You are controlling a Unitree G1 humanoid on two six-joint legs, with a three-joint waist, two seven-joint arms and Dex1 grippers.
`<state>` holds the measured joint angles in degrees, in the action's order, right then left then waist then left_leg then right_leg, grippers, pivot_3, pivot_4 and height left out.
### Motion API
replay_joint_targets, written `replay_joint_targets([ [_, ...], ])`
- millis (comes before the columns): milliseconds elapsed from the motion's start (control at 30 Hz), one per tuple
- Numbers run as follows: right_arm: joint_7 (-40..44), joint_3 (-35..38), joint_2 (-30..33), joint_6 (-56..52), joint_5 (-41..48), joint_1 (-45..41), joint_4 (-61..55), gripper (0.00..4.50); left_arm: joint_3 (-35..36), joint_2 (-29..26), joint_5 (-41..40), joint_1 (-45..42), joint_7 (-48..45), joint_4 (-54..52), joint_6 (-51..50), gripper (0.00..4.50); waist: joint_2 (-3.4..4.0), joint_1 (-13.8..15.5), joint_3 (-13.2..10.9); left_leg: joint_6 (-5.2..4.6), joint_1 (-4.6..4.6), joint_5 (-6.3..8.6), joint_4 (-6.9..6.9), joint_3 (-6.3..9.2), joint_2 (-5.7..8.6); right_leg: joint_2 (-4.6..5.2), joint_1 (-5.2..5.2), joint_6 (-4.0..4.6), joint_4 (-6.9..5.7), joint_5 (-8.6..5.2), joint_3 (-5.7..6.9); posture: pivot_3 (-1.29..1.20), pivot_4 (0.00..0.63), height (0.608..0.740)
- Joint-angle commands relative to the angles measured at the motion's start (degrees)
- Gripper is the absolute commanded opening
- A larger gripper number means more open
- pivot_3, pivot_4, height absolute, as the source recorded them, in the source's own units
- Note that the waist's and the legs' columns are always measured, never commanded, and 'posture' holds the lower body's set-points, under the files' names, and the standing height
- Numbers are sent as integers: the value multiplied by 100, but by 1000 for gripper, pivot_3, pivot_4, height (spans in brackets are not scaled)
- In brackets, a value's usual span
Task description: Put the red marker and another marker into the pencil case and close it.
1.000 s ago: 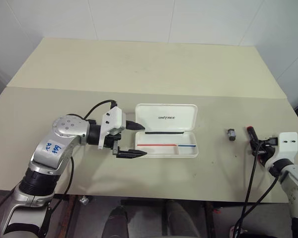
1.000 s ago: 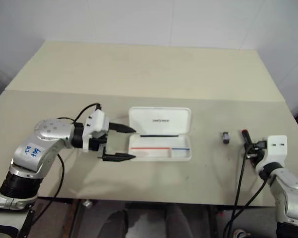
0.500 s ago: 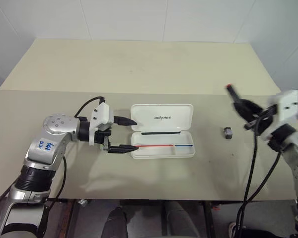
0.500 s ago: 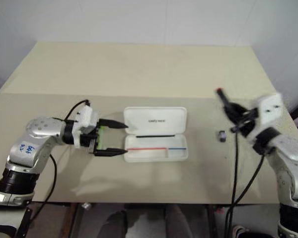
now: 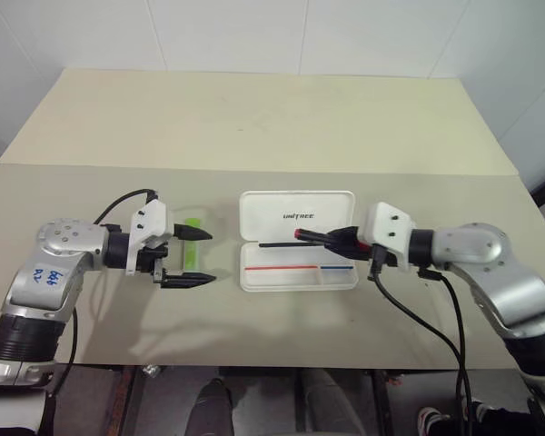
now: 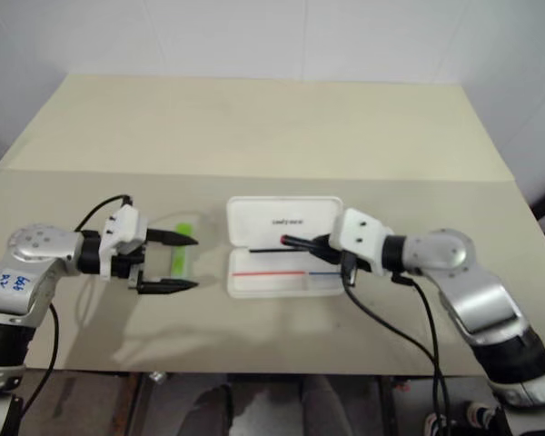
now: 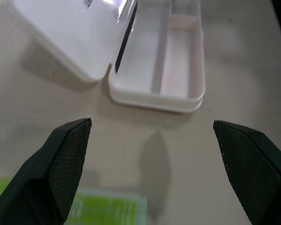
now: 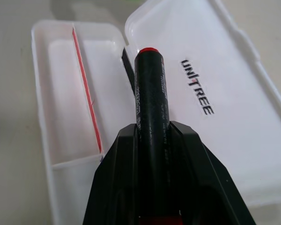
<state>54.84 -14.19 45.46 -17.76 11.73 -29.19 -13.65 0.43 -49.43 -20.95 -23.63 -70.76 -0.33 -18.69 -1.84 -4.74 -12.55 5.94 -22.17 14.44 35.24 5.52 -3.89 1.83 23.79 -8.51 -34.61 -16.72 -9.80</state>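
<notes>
Pencil case: the pencil case (image 5: 298, 240) lay open near the middle of the table (image 5: 254, 118), closer to its front edge, lid flat toward the back and tray toward you. The tray looked bare apart from its red and blue stripes.

Red marker: you had the red marker (image 5: 316, 236) clamped in the right gripper (image 5: 341, 241), fingers closed tight round its dark barrel. Its red tip pointed toward the table's left side, over the hinge line between lid and tray. Whether the tip touched the case, I could not tell.

Green marker: the lime-green marker (image 5: 193, 246) lay on the table just left of the case, toward the left edge, on what looked like a clear sheet.

Left gripper: your left gripper (image 5: 193, 257) stood with its fingers spread wide and nothing between them, over the green marker, pointing at the case's left end.

Step in hand: by my reading, you were delivering the red marker; neither marker was in and the lid was open.

Next move: I judge you needed to bring the marker toward the front edge, over the tray, lay it lengthwise along the long compartment, lower it, then release. The risk was dropping it on the lid.
</notes>
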Motion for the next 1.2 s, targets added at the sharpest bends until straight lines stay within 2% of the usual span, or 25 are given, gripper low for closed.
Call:
replay_joint_targets([
  [33,207,-257,-236,456,-365,-343,397,606,240,-46,-79,147,129,-316,-16,4500,0,2,0,0,1,0,0,0,0,0,0,-4,-5,2,1,0,150,740],
  [300,592,-423,-563,723,-611,-638,705,606,374,-35,-174,420,385,-641,-187,4500,0,11,0,-1,2,1,-4,3,0,0,10,-24,-36,9,5,0,150,740],
  [667,590,-461,-1000,1249,-991,-778,1001,606,383,-28,-202,497,588,-774,-248,4500,0,-4,0,-1,6,1,-3,2,0,0,11,-24,-43,8,6,0,150,740],
  [733,603,-435,-1025,1347,-999,-767,1038,1349,387,-35,-204,501,610,-782,-252,4500,0,-3,0,-1,5,1,-4,2,0,0,11,-25,-43,9,6,0,150,740],
  [833,582,-383,-1055,1439,-985,-756,1077,2225,402,-40,-208,510,654,-797,-266,4500,0,-2,0,-1,6,1,-4,3,0,0,11,-25,-44,9,7,0,150,740],
  [933,559,-289,-1078,1469,-898,-737,1082,3396,417,-18,-206,533,771,-871,-310,4500,0,-3,0,-1,6,1,-4,3,0,0,11,-27,-45,10,7,0,150,740],
  [1033,518,-8,-1260,1293,-426,-678,933,4404,465,79,-178,549,1066,-995,-361,4500,0,-3,0,-1,6,1,-4,3,0,0,11,-27,-47,10,7,0,150,740],
  [1200,975,696,-1205,598,1038,-182,185,4462,822,680,-179,694,2546,-1660,-1091,4500,-1,30,1,-1,6,1,-4,8,0,0,10,-66,-54,29,10,0,150,740],
])
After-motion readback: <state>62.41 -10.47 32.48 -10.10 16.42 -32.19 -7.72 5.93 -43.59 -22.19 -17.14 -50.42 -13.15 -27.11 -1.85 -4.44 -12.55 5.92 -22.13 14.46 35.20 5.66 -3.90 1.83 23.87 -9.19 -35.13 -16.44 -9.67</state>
